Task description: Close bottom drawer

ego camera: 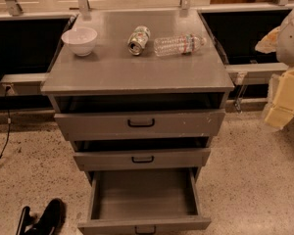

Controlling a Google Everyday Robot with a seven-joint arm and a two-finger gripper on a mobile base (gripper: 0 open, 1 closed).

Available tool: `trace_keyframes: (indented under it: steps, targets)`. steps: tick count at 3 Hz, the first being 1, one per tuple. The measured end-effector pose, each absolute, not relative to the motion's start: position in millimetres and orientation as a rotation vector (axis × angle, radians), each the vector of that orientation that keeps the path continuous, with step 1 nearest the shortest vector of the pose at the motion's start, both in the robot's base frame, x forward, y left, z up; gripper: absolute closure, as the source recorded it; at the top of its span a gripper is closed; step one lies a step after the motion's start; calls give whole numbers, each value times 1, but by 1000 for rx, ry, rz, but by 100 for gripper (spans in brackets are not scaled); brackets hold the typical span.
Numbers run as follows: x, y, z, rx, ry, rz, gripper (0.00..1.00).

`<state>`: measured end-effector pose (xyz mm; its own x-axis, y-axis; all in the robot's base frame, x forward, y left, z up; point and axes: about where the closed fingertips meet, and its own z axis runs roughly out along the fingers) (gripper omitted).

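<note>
Bottom drawer (144, 195) pulled fully out, front panel at frame bottom. Gripper (40, 208) raised at right, well above drawer, spread open, holding nothing; likely staged to push front in

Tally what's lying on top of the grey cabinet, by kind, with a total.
Bowl: 1
Can: 1
Water bottle: 1
Total: 3
The gripper is raised at the right, well above the open bottom drawer.

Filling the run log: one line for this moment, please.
bottom drawer: pulled out, empty | gripper: upper right, open, apart from drawer | closing: not yet done
</note>
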<state>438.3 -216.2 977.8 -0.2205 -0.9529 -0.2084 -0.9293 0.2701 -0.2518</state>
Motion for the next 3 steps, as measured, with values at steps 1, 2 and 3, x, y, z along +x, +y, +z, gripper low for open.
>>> trace_keyframes:
  steps: [1,2,3]
  targets:
    - [439,-216,978,-1718,2230,-104,0]
    - [437,-209,951,-1700,2199,27,0]
    - [420,-174,855,-1635,2080,364,0]
